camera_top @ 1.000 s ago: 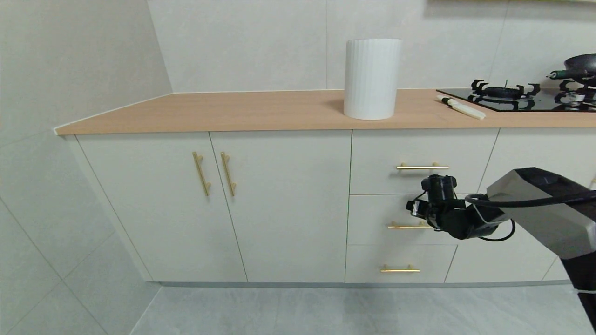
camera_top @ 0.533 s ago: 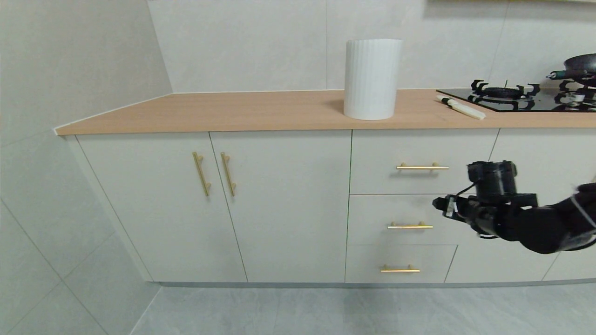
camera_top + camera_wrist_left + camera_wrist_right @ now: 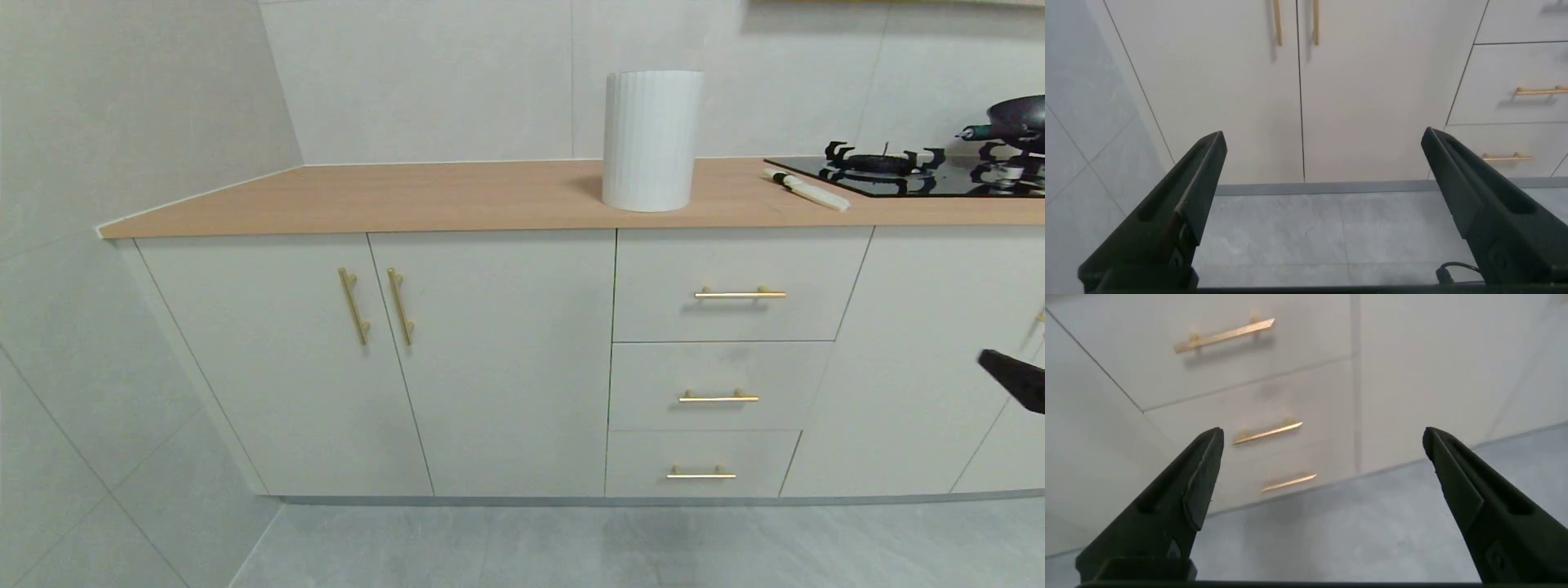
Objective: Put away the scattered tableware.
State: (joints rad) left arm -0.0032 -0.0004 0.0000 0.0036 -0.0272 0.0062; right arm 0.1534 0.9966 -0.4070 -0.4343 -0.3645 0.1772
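A pale, long utensil (image 3: 807, 189) with a dark band lies on the wooden countertop (image 3: 424, 196), just left of the stove. A tall white ribbed container (image 3: 652, 139) stands upright on the counter above the drawer stack. My right gripper (image 3: 1321, 437) is open and holds nothing; it faces the three shut drawers from some distance, with the middle drawer handle (image 3: 1267, 433) between its fingers in the right wrist view. My left gripper (image 3: 1321, 139) is open and holds nothing, low down, facing the foot of the double cabinet doors (image 3: 1298, 82).
A black gas stove (image 3: 914, 167) with a dark pan (image 3: 1016, 114) sits at the counter's right end. Three gold drawer handles (image 3: 740, 292) (image 3: 718, 398) (image 3: 700, 472) stick out of the cabinet front. A black part of my right arm (image 3: 1016, 380) shows at the right edge. Grey tiled floor (image 3: 571, 547) lies below.
My right arm has drawn back to the right, away from the middle drawer handle, almost out of the head view. The drawers stay shut.
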